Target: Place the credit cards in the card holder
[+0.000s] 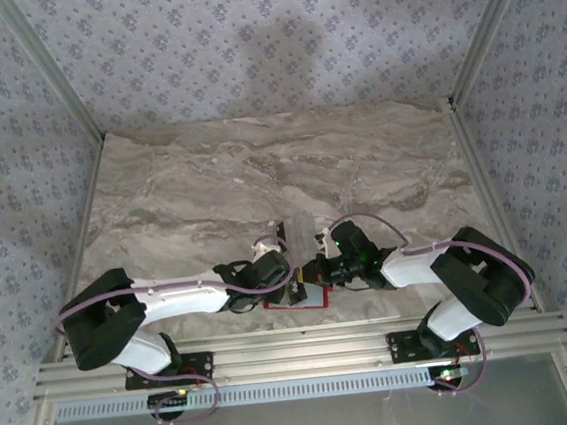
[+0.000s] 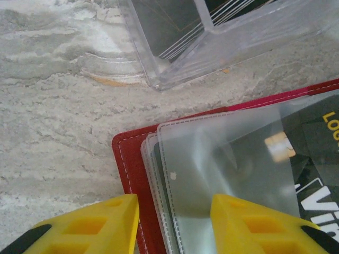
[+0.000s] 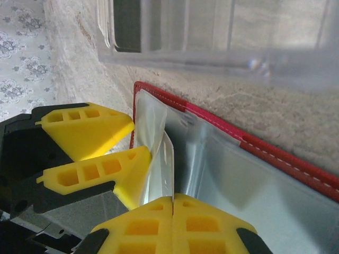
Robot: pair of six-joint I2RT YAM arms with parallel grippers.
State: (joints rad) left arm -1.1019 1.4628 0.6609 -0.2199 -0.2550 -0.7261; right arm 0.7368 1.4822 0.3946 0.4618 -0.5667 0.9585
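The card holder [image 1: 310, 300] lies open near the table's front edge, its red cover [image 2: 130, 159] under a stack of clear sleeves [image 2: 212, 159]. A dark credit card [image 2: 310, 164] with a gold chip and white lettering shows through the top sleeve. More dark cards [image 2: 169, 24] stand in the clear box. My left gripper [image 2: 172, 211] is open, one finger on each side of the sleeves' left edge. My right gripper [image 3: 173, 203] is shut on a thin clear sleeve [image 3: 168, 159] that stands up from the holder [image 3: 296, 164]. The left gripper's yellow fingers [image 3: 87, 127] sit right beside it.
A clear plastic box [image 2: 222, 42] with compartments stands just beyond the holder, also seen in the right wrist view [image 3: 212, 37] and from above [image 1: 301, 233]. Both arms meet at the table's near middle. The marble tabletop [image 1: 260, 175] stretches behind, with patterned walls around it.
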